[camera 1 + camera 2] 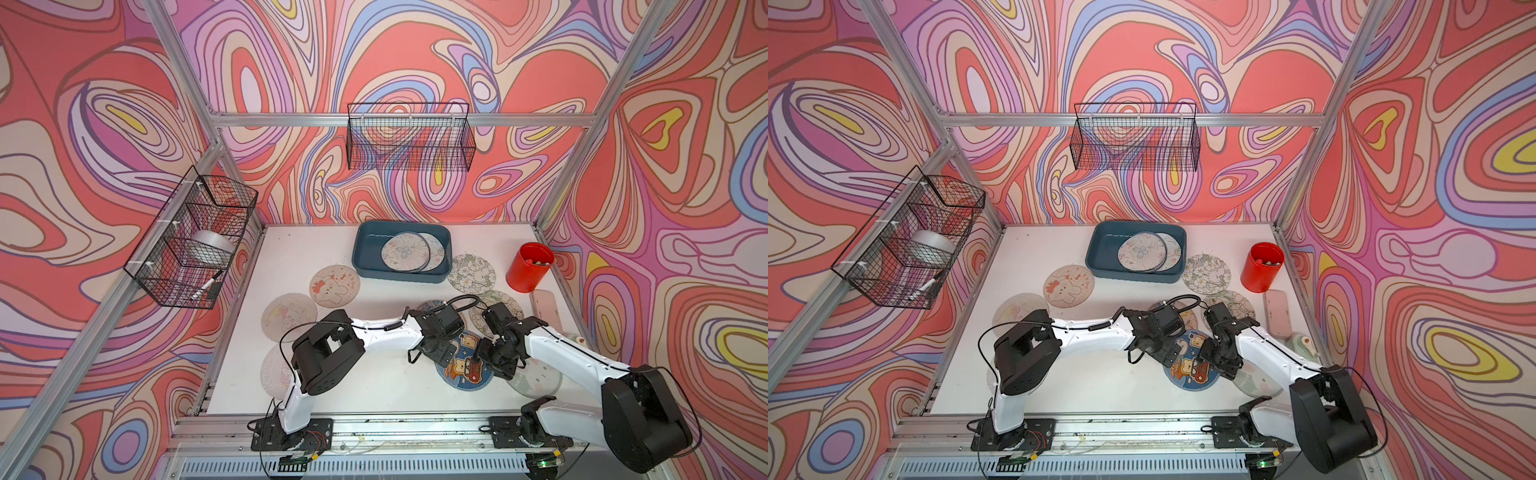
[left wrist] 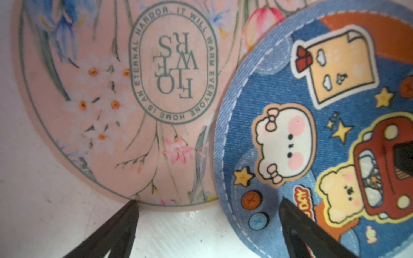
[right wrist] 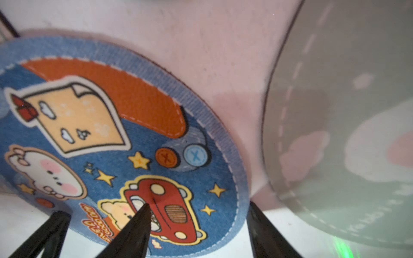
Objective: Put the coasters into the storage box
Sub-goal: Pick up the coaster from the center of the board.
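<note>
**Near the table [image 1: 374,390] front, a blue coaster [image 1: 465,370] waits for a pinch**

Both my grippers stand unclenched, holding nothing. My left gripper [image 2: 207,201] straddles the blue coaster's rim. The coaster lies print up, well short of the storage box [image 1: 368,249], with its edge over a pink floral coaster [image 2: 111,100]. My right gripper [image 3: 199,204] has one finger on its printed face and one past the rim. I judge it best to tip the rim up, then pinch it. It is not lifted at all. Being round, it has no long axis.

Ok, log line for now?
left hand open | right hand open | both straddle rim of blue cartoon-print round coaster | teal rectangular plastic storage box holds coasters
</note>
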